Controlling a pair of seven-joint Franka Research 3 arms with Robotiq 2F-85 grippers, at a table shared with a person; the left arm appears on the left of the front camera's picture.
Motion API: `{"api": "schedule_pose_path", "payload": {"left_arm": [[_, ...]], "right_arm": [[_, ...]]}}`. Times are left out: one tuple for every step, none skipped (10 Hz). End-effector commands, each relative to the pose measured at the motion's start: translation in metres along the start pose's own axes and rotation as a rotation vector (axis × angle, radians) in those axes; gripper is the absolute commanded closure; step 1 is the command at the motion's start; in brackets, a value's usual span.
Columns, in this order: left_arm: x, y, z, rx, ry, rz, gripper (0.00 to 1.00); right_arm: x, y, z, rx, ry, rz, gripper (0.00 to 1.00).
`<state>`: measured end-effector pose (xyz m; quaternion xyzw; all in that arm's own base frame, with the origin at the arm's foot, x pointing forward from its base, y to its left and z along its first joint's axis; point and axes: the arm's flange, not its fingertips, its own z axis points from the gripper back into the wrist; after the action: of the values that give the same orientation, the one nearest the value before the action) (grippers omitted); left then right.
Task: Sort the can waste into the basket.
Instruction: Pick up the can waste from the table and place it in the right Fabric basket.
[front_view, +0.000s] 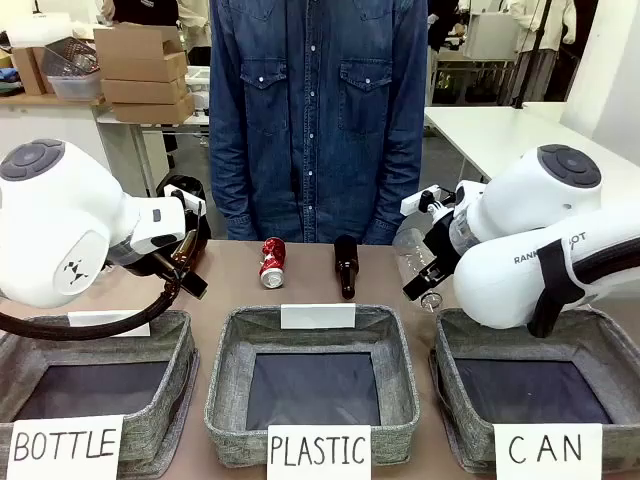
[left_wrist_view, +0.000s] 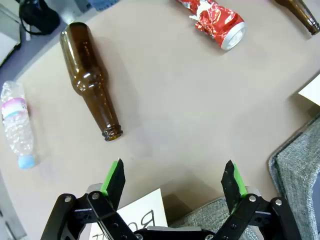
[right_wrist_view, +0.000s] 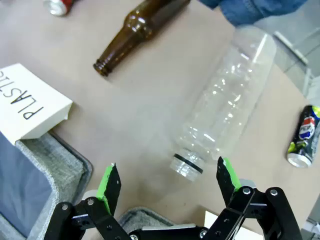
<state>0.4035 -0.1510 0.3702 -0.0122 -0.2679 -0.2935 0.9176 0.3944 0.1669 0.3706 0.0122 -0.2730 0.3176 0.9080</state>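
Eyeing the small black metal drink can with green-yellow marks lying on the table off to one side of my spread, empty right tool, past the clear plastic bottle, so I'd say that arm's nearer, grey fabric CAN basket right beneath it.

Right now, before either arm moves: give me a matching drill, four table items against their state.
Items:
1. red can
2. black can
3. large clear plastic bottle
4. small plastic bottle

States:
a. no cap, mouth toward the right gripper
b. pink label, pale blue cap
c. crushed
d. green-yellow marks, lying on its side

Pairs: 1-c, 2-d, 3-a, 4-b.
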Motion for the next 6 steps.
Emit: {"api": "schedule_pose_path", "payload": {"left_arm": [[0.0, 0.0, 0.0001, 0.0, 0.0, 0.0, 0.0], [0.0, 0.0, 0.0001, 0.0, 0.0, 0.0, 0.0], [0.0, 0.0, 0.0001, 0.0, 0.0, 0.0, 0.0], [0.0, 0.0, 0.0001, 0.0, 0.0, 0.0, 0.0], [0.0, 0.0, 0.0001, 0.0, 0.0, 0.0, 0.0], [0.0, 0.0, 0.0001, 0.0, 0.0, 0.0, 0.0]], "right_arm": [[0.0, 0.0, 0.0, 0.0, 0.0, 0.0, 0.0], [0.0, 0.0, 0.0, 0.0, 0.0, 0.0, 0.0], [0.0, 0.0, 0.0, 0.0, 0.0, 0.0, 0.0], [0.0, 0.0, 0.0, 0.0, 0.0, 0.0, 0.0], [0.0, 0.0, 0.0, 0.0, 0.0, 0.0, 0.0], [0.0, 0.0, 0.0, 0.0, 0.0, 0.0, 0.0]]}}
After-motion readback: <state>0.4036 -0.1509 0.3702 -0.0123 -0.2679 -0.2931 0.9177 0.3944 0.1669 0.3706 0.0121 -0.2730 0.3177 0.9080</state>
